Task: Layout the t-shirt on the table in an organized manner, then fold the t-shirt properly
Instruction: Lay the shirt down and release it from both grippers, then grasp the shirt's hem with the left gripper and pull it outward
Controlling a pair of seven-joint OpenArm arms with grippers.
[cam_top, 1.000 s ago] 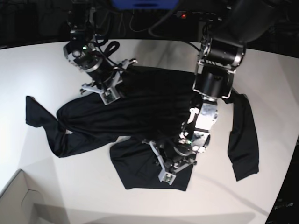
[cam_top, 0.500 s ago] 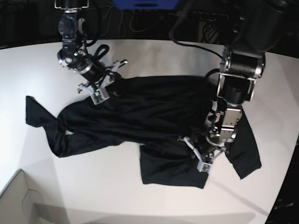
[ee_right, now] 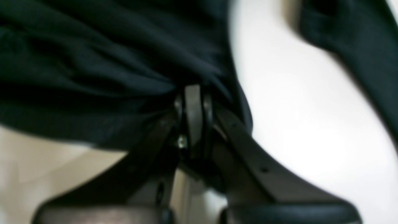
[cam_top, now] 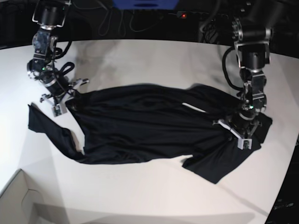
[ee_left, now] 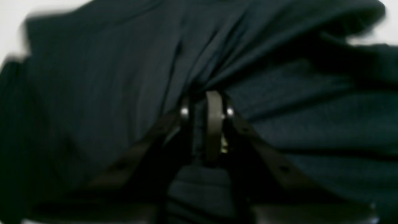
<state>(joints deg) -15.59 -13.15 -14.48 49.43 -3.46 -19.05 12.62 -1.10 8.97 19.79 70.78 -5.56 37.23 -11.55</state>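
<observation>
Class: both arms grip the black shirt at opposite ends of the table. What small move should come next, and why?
Probably pull a little farther apart. The left gripper and right gripper are shut on the t-shirt, yet folds remain and the hem lies bunched on the table.
</observation>
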